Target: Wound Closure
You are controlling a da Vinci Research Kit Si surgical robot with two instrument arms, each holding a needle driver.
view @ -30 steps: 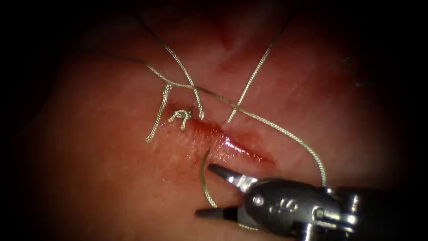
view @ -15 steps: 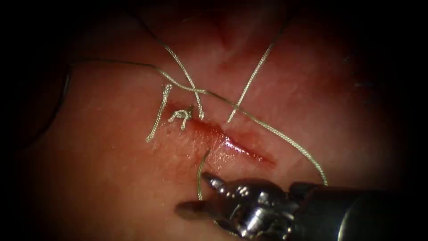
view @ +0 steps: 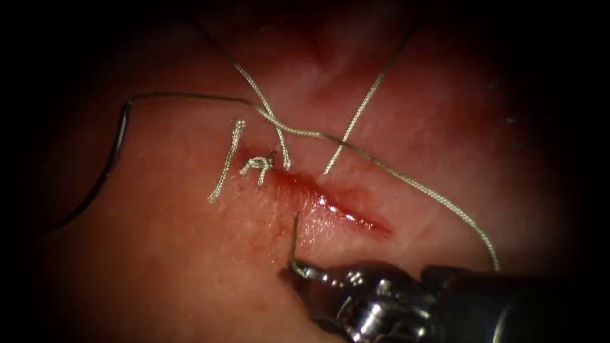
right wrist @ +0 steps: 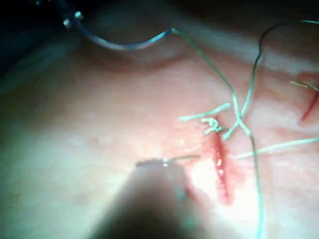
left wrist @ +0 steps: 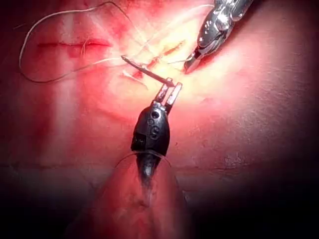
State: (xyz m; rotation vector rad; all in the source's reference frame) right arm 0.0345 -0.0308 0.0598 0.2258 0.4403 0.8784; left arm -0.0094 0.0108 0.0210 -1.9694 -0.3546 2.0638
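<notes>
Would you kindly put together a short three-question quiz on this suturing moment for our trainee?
1. True or false: the needle is lodged in the tissue.
2. What does the right tool grip? A) the needle B) a strand of thread beside the cut C) nothing
3. Fill in: the left tool holds the ____.
Key: 1 false, it is held in the left tool, left of the cut. 2 B. 3 needle, gripped towards the end away from its thread.
</notes>
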